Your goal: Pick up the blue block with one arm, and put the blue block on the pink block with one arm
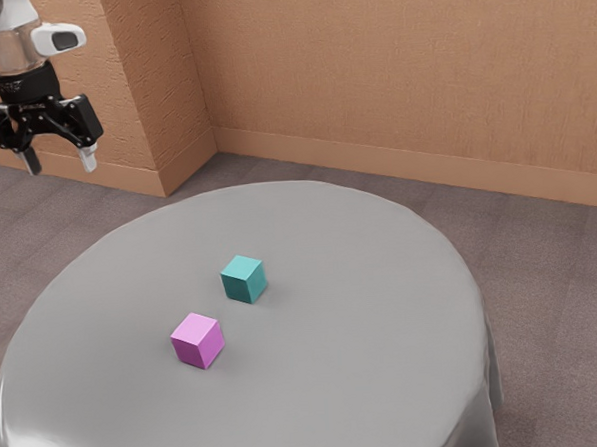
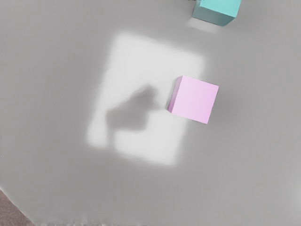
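Two cubes, teal block point(image 1: 243, 278) and pink block point(image 1: 197, 340), lie untouched; gripper point(image 1: 60, 161) hangs high, fingers apart, empty. Next: descend squarely over the teal one.

Counted: two blocks in all, one blue-green block point(image 1: 243, 278) and one pink block point(image 1: 197, 340). One round grey table point(image 1: 383, 309). One black two-finger gripper point(image 1: 61, 163).

Exterior view looks obliquely down; wrist view straight down, nearer; both share the pink block point(image 1: 198, 341).
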Tool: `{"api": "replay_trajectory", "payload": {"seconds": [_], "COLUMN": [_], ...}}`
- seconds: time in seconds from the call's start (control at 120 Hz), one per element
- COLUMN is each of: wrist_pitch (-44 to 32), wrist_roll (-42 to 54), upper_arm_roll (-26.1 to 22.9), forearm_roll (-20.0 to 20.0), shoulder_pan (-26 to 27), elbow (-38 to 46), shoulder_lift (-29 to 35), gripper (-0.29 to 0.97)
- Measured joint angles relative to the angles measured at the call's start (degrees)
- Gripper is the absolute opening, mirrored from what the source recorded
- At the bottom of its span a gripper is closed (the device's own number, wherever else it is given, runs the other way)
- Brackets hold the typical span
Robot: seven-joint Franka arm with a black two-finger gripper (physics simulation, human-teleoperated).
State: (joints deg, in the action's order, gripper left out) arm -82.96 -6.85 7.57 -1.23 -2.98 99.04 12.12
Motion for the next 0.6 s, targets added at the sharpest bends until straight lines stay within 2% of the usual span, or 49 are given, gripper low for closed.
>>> {"api": "replay_trajectory", "payload": {"seconds": [0.217, 0.375, 0.508, 0.6], "wrist_pitch": [0.1, -4.44, -11.13, -15.13], "wrist_roll": [-10.02, -14.07, -13.78, -13.0], "upper_arm_roll": [-1.11, -3.67, -3.82, -3.93], "forearm_roll": [1.04, 1.31, 1.38, 1.33], "shoulder_pan": [2.4, 6.0, 3.7, 3.73], "elbow": [-0.69, -6.74, -10.69, -13.08], "shoulder_lift": [-2.21, -18.98, -29.62, -34.24], "gripper": [0.68, 0.68, 0.68, 0.68]}}
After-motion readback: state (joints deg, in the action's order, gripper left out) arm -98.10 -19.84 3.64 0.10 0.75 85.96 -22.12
